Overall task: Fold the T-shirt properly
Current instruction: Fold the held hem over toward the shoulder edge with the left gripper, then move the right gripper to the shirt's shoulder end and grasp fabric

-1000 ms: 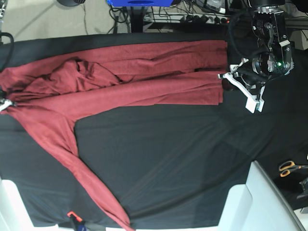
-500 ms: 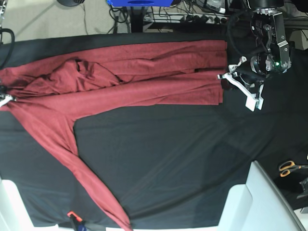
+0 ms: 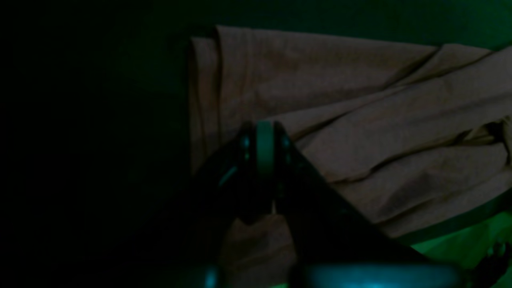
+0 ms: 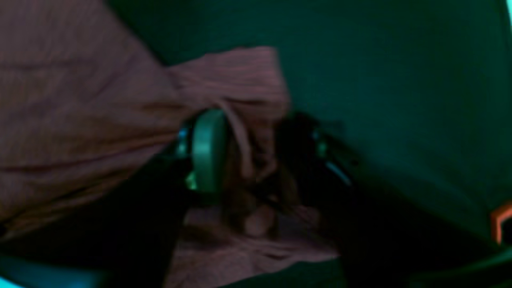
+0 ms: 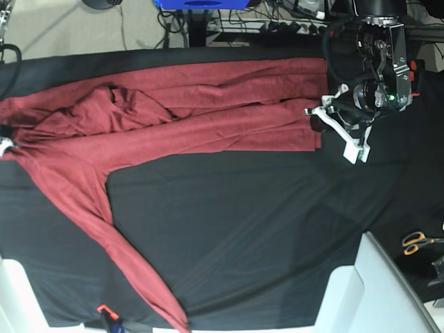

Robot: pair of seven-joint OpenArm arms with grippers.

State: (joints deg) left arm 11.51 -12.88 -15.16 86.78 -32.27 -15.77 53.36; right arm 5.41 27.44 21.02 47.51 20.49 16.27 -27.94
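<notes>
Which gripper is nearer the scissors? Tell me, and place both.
Left. The left gripper is at the T-shirt's hem, up and across from the scissors at the table's edge. The right gripper sits at the opposite far edge.

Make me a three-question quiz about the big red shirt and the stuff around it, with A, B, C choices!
1. Where are the scissors?
A. on the T-shirt
B. near the table's right edge
C. in a gripper

2. What colour is the table cloth?
A. black
B. white
C. yellow

3. How does one long sleeve lie?
A. rolled up
B. tucked under
C. stretched out toward the front edge

Answers: 1 B, they lie at the right edge of the base view. 2 A, dark all around the shirt. 3 C, it runs diagonally down.
</notes>
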